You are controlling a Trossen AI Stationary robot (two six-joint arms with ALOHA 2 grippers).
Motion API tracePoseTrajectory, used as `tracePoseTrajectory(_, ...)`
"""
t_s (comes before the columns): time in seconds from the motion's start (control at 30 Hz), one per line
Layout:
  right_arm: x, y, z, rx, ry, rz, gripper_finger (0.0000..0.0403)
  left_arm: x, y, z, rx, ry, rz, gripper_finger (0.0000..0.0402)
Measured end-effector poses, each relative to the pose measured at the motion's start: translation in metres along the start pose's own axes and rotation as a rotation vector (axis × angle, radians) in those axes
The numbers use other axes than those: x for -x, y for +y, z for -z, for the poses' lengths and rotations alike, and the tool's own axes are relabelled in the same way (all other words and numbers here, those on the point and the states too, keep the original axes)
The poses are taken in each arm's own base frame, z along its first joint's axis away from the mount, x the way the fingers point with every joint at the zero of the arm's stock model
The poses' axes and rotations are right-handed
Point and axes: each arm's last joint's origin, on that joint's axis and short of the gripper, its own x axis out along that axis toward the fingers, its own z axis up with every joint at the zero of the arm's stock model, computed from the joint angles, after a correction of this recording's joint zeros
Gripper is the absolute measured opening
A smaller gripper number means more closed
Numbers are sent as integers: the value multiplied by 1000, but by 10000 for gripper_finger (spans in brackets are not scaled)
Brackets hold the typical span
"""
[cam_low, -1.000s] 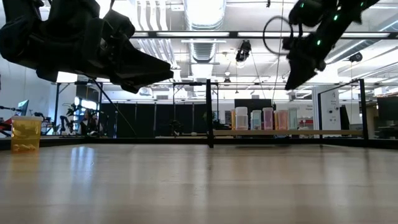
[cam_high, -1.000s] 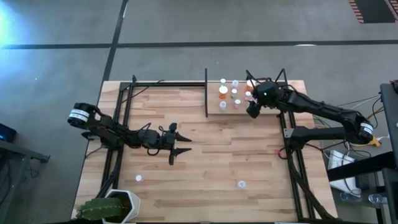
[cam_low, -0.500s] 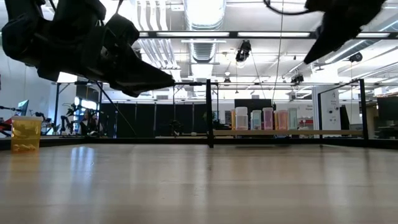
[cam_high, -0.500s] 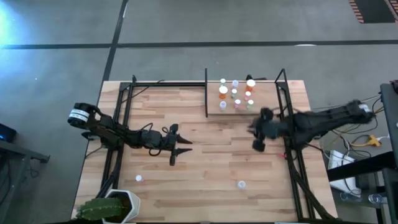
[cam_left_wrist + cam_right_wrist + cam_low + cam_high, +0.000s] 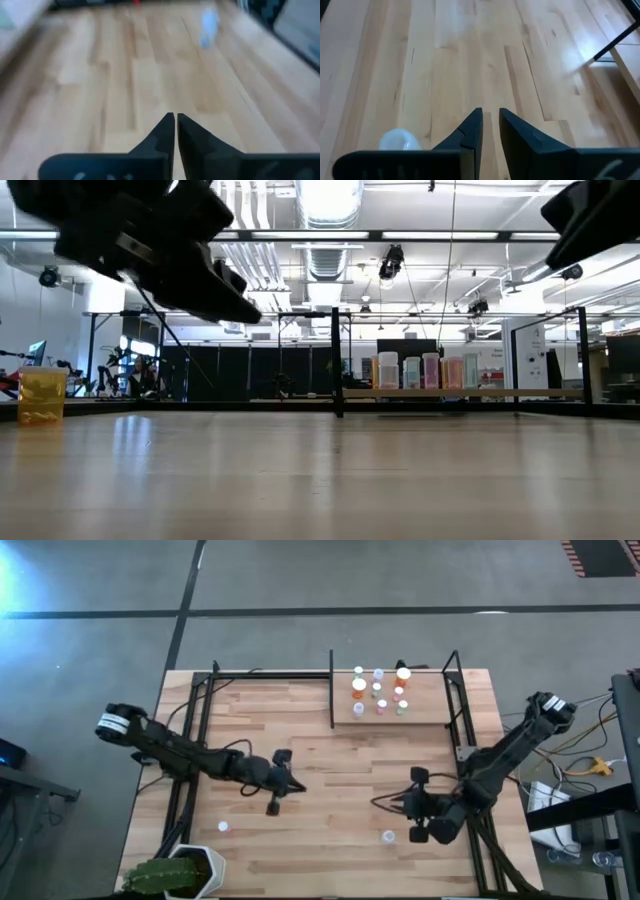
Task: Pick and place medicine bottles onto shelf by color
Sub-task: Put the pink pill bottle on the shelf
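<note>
Two tiny white-capped medicine bottles [image 5: 388, 836] stood loose on the near part of the light wooden counter [image 5: 330, 855]. The right pincer [image 5: 415, 802] hovered just beside one, nearly closed and empty; the left pincer [image 5: 278, 782] was closed, empty, mid-counter. Nine more bottles stood on the far rod-bounded wooden shelf [image 5: 430, 700].

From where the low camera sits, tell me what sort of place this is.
Probably a robotics lab or open industrial workspace: exposed ceiling ducts and strip lights overhead, a bare concrete floor around the wooden table, and more equipment racks in the background.
</note>
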Motion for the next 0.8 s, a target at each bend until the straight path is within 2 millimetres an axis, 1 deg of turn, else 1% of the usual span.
tracePoseTrajectory(0.1,-5,4,0,5,-5,2,54,1,-15,-18,-41,153,1,3)
tracePoseTrajectory(0.2,-5,7,-2,20,-29,-18,54,5,-33,-39,-55,273,41,3)
tracePoseTrajectory(0.33,3,11,-3,42,-69,-52,54,15,-56,-60,-1,466,61,3)
tracePoseTrajectory(0.47,12,13,-2,48,-115,-39,54,25,-81,-75,51,619,57,4)
tracePoseTrajectory(0.57,13,14,1,56,-127,-30,54,32,-101,-79,43,727,53,7)
tracePoseTrajectory(0.63,12,14,2,59,-136,-33,54,37,-112,-79,47,801,33,16)
tracePoseTrajectory(0.7,10,15,4,71,-144,-38,54,42,-122,-77,66,870,12,30)
tracePoseTrajectory(0.8,5,17,8,81,-161,-58,54,47,-134,-73,162,947,17,57)
